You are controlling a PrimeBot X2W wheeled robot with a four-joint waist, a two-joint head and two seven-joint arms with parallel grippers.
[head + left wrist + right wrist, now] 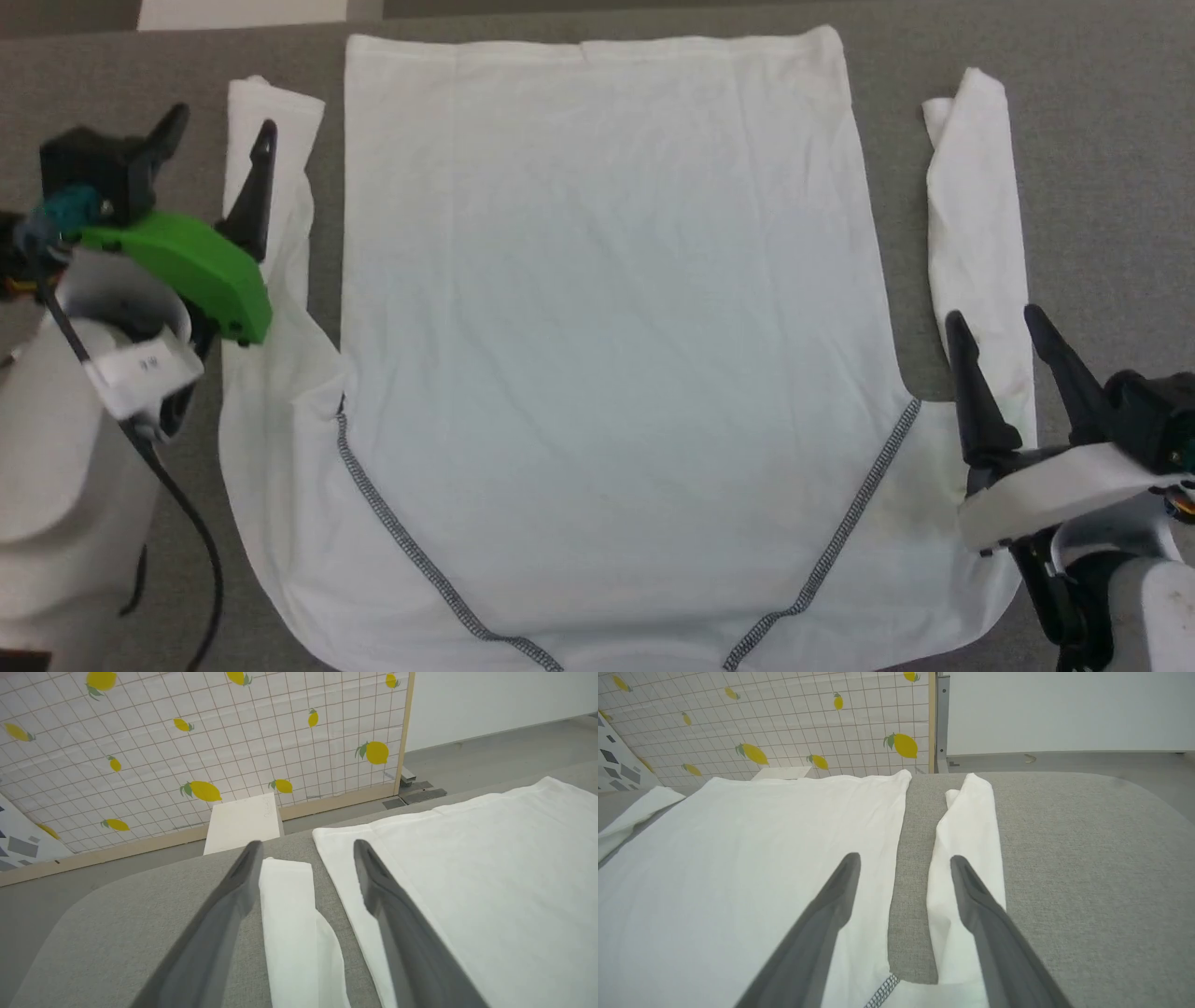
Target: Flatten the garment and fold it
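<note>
Across the grey fabric-covered counter (1102, 187) the garment (607, 327) lies spread flat, its hem at the far side and its collar end nearest the robot. Its body is smooth with only faint creases. The left sleeve (271, 233) and the right sleeve (976, 215) run alongside the body and point away from the robot, each parted from the body by a strip of bare counter.

The left arm reaches forward at the garment's left side, with a pale forearm, a green cover (187, 266) at the wrist and a dark cable hanging below. The left gripper (224, 121) is spread wide and grasps nothing. In the left wrist view the sleeve runs up between the fingers of this gripper (306, 844), with the body's edge under the finger on that view's right. The tips do not touch the cloth.

The right arm comes in low at the garment's right side. The right gripper (993, 315) is likewise released and empty, near the armpit. In the right wrist view this gripper (903, 858) has one finger over the body, the other over the sleeve.

Dark zigzag seams (401, 541) slant from the armpits toward the collar. Beyond the counter's far edge stands a white box (243, 821) before a lemon-print panel (187, 742).
</note>
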